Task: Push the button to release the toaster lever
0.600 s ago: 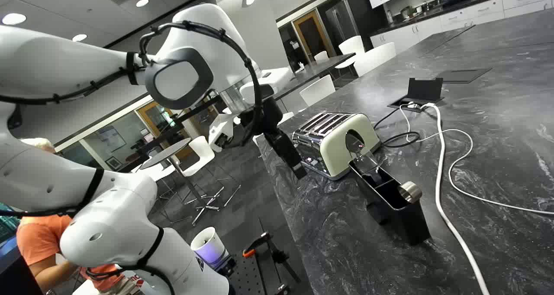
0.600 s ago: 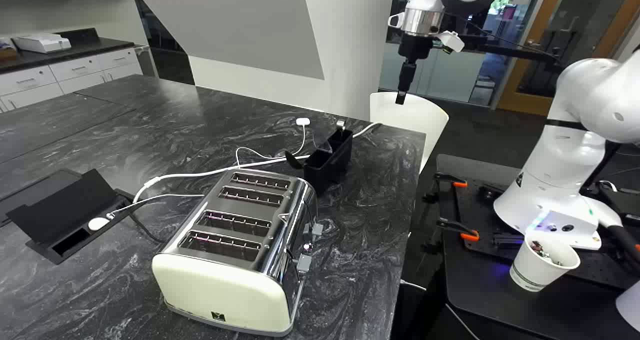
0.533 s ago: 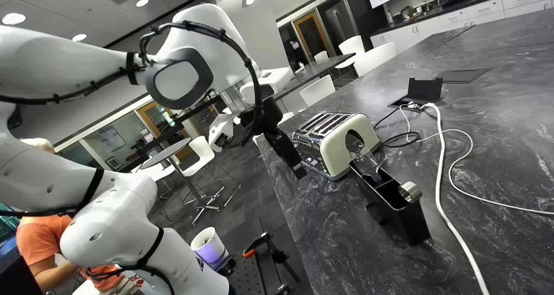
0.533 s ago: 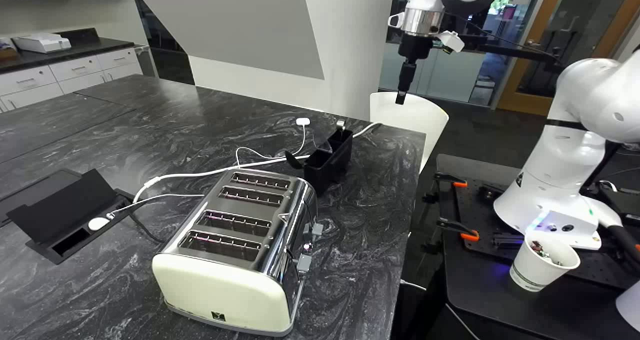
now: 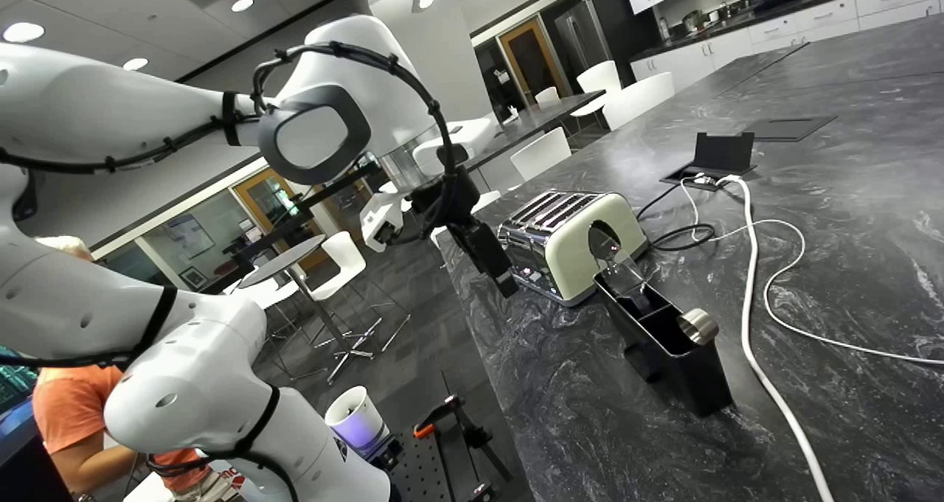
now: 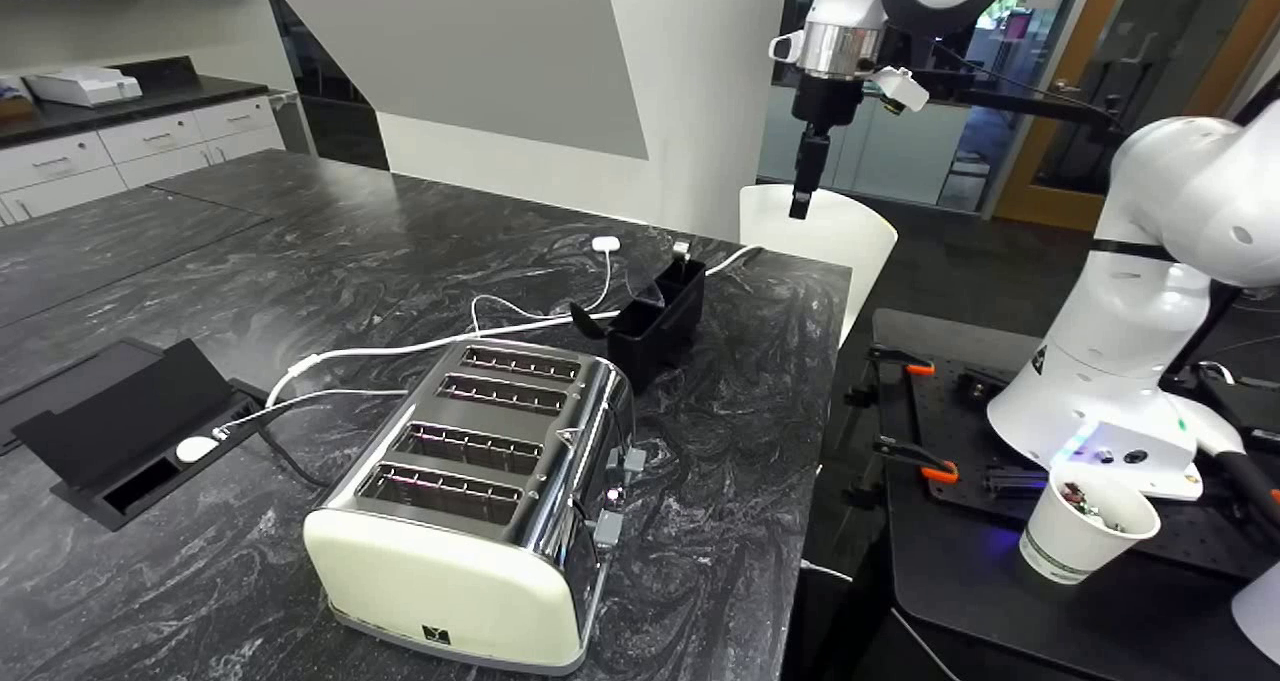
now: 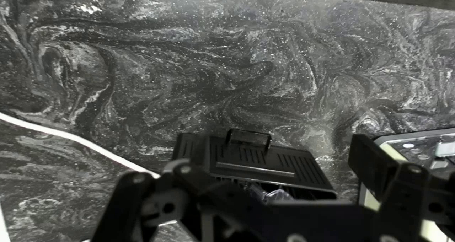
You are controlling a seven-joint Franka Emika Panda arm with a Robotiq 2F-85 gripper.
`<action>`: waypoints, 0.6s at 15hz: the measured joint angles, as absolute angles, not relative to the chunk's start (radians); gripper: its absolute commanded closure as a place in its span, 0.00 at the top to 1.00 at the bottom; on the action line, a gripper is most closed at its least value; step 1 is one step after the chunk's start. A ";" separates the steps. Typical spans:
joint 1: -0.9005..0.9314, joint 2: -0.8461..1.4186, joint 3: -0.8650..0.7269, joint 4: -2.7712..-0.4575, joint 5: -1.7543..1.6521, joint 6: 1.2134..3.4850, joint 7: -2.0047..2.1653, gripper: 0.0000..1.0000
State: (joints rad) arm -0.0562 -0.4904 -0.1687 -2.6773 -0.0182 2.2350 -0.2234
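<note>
My pincer [image 5: 506, 284] is in the air, higher than the desk [image 5: 575, 384], and I see its two fingers [image 7: 369, 162] spread apart. The cream four-slot toaster [image 6: 475, 506] stands on the desk, lower than the pincer and apart from it. In the wrist view, a black divided caddy [image 7: 256, 158] appears between the fingers.

One table edge [image 5: 510, 413] is seen from opposite ends in both exterior views. The wrist view is aimed down.
</note>
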 measured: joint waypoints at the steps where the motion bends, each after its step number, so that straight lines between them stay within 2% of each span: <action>1: -0.036 -0.489 -0.145 -2.689 -0.003 2.247 -0.215 1.00; 5: 0.064 -0.465 -0.037 -2.764 0.074 2.387 -0.152 1.00; 9: 0.174 -0.362 0.017 -2.796 0.194 2.644 -0.128 1.00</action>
